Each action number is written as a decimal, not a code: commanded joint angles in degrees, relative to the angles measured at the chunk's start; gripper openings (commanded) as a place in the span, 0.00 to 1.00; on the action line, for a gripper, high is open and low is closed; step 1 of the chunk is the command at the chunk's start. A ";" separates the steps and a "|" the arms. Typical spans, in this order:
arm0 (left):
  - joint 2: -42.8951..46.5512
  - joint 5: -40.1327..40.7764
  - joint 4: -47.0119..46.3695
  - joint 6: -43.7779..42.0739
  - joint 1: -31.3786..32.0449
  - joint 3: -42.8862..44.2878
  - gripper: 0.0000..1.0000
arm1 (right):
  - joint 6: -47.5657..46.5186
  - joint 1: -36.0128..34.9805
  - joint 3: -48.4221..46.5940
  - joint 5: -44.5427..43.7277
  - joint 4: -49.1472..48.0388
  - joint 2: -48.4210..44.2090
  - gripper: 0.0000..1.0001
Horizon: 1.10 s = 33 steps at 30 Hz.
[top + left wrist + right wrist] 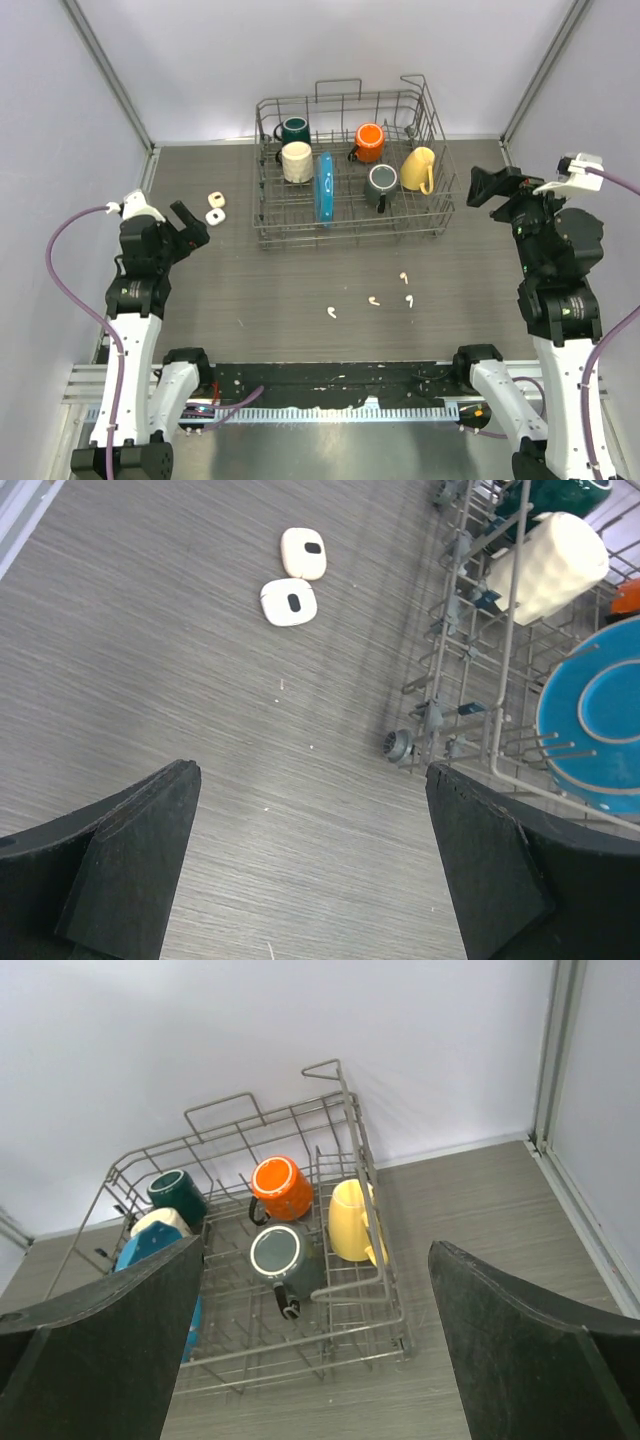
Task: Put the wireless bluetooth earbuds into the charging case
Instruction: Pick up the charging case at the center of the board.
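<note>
**Grey tabletop: both pincers wide apart, earbuds lying loose**

Grey wood-grain table [250, 290] fills the floor of a white-walled enclosure, with a grey wire dish rack [345, 235] standing at its far middle. The four tiny cream comma-shaped plastic earbuds [373, 300] lie scattered on the bare table in front of the rack, apart from one another and nearer the right arm. They show only in the top view, too small to tell which way each one faces.

Two small white rounded-square charging cases [289, 601] sit just beside each other, left of the rack and well apart from the earbuds. Each shows a dark oval on top; whether the cases are open cannot be made out.

The left gripper [312, 775] hangs above the table near the cases, its jaws spread wide and holding nothing. The right gripper [317, 1250] is raised at the right of the rack, jaws likewise wide apart and empty.

In the rack are a dark green mug [294, 129], a cream mug [555, 565], an orange mug [281, 1187], a grey mug [277, 1255] and a yellow mug [350, 1222]. A round blue plate [590, 730] stands on edge. The left wrist view cuts it off at the frame edge, and in the right wrist view a black finger [100, 1340] hides most of it.
</note>
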<state>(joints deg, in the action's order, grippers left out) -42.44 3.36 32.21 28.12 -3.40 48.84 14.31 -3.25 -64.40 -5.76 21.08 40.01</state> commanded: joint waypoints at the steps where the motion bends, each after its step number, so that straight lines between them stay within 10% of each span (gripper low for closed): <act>1: -0.81 3.50 0.92 2.29 0.06 3.45 1.00 | -2.17 0.08 -7.99 4.87 4.75 4.19 1.00; 11: -5.11 -6.25 2.69 -10.19 0.06 11.98 1.00 | -7.53 0.08 -13.38 13.40 3.80 10.52 1.00; 21: -16.27 -10.74 2.40 -11.42 1.37 17.25 1.00 | -2.37 0.08 -11.18 -1.10 -3.95 16.50 0.99; 33: -2.57 -12.84 -8.32 -17.04 1.55 1.25 1.00 | -6.22 0.08 -10.74 30.80 13.25 6.05 0.98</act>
<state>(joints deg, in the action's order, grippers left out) -48.80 -9.26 29.15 15.07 -1.91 52.12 10.70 -3.22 -74.74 12.78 27.57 52.84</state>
